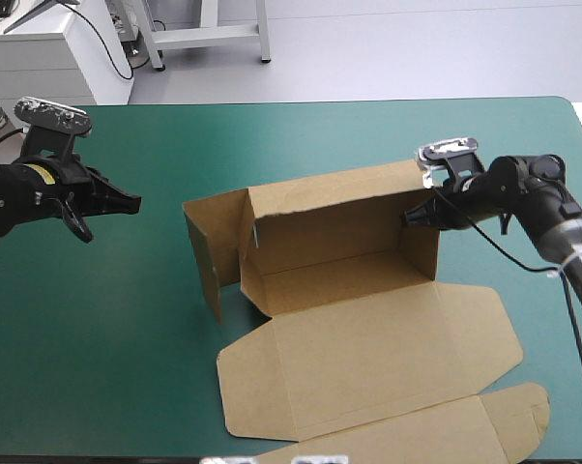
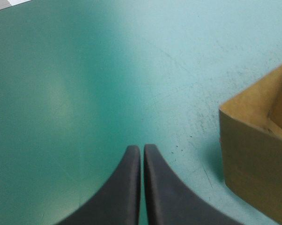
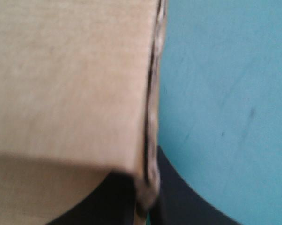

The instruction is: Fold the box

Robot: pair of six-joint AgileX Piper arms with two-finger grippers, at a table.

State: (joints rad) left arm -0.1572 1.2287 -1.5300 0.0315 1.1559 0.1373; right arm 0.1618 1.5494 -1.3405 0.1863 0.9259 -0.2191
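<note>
the left arm (image 1: pixel 20 188) comes in from the left side, forearm roughly level, wrist in line with it; the left gripper (image 1: pixel 129 202) points across toward the right; its fingers (image 2: pixel 127 187) lie pressed together in one pointed arch, only a thin seam between them; the right arm (image 1: pixel 562 232) climbs in from the right side, bends at the wrist and reaches leftward; the right gripper (image 1: pixel 410 218) points left, tips slightly down; its fingers (image 3: pixel 178 201) are all but closed, one on either side of the upright end wall of the box (image 1: pixel 330 227), pinching the board's edge.
</note>
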